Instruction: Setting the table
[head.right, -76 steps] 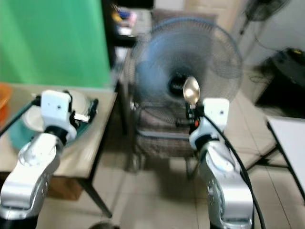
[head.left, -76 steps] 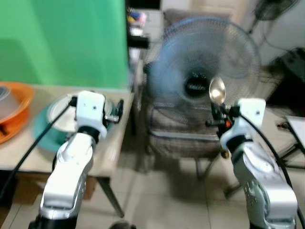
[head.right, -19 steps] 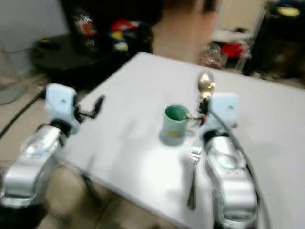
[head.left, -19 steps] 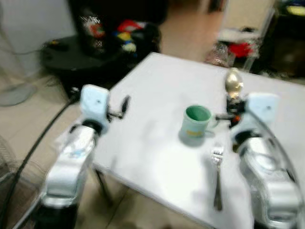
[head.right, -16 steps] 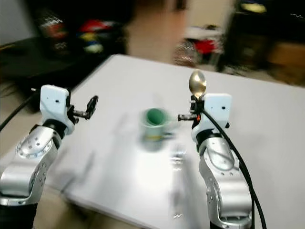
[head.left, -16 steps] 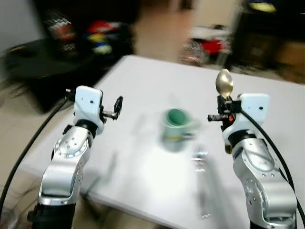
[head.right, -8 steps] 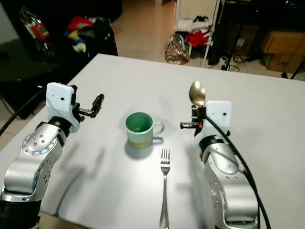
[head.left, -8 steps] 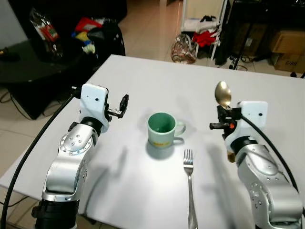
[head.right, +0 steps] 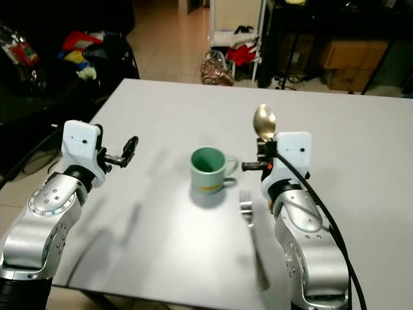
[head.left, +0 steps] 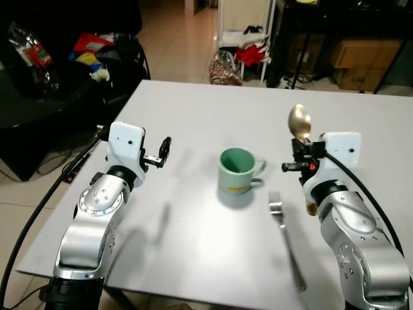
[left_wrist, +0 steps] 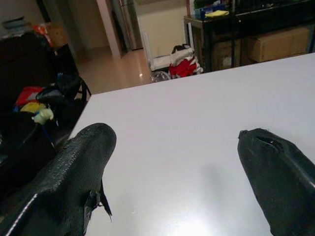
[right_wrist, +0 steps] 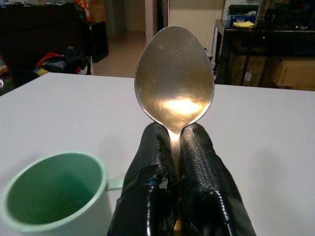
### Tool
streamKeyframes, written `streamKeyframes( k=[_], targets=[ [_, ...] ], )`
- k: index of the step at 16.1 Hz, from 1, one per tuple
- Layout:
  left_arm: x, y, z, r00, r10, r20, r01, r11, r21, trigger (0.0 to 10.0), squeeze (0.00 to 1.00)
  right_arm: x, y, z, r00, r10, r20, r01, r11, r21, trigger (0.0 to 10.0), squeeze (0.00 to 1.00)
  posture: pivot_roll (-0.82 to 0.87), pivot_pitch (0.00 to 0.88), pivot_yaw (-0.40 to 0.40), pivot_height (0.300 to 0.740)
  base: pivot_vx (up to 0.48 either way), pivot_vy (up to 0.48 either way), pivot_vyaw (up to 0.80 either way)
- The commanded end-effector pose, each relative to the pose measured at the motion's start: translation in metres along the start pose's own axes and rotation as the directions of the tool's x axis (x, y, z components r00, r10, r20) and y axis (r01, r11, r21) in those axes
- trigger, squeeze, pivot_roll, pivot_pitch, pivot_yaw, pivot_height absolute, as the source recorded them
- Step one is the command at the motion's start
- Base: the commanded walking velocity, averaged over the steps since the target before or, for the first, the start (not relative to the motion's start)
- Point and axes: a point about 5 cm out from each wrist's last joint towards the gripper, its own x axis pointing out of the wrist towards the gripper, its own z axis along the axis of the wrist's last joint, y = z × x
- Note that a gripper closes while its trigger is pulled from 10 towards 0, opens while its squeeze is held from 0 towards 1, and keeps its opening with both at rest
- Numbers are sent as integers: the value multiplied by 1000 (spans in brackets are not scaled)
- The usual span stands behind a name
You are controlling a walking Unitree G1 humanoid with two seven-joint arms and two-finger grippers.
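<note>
Now that the walk and turn from the fan and other table are ending, the view is settling over the white table (head.left: 193, 116). Right gripper (right_wrist: 174, 147) is still clamping the spoon (head.left: 299, 122) upright, just right of the green mug (head.left: 237, 170). Fork (head.left: 286, 237) is lying beside the mug. Left gripper (head.left: 164, 150) is hovering spread and empty. Spoon placement looks next, probably right of the fork.

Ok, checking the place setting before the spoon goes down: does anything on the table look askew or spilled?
Nothing spilled. The fork lies slightly slanted beside the green mug, which stands upright. The right gripper holds the spoon upright; the left gripper is open.
</note>
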Motion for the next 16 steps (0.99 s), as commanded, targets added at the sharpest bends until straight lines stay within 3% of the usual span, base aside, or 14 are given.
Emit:
streamKeyframes(
  k=[1, 9, 13, 16],
  targets=[
    [-1, 1, 5, 1000, -1, 15, 1, 1000, 4, 10000, 0, -1, -2, 5, 1000, -9, 21, 9, 1000, -6, 10000, 0, 29, 0, 56, 740, 0, 476, 0],
    [-5, 2, 5, 1000, -6, 4, 6, 1000, 15, 10000, 0, -2, 3, 4, 1000, -4, 14, 4, 1000, 13, 10000, 0, 39, 0, 62, 740, 0, 476, 0],
    [-4, 0, 8, 1000, -21, 4, 20, 999, 46, 10000, 0, 0, 7, 3, 1000, 12, -20, -12, 999, 32, 10000, 0, 42, 0, 69, 740, 0, -323, 0],
    [-5, -4, 8, 998, -63, -7, 64, 997, 43, 10000, 0, 5, 14, -8, 990, 79, -118, -75, 996, 44, 10000, 0, 44, 0, 77, 740, 0, 0, 0]
  ],
)
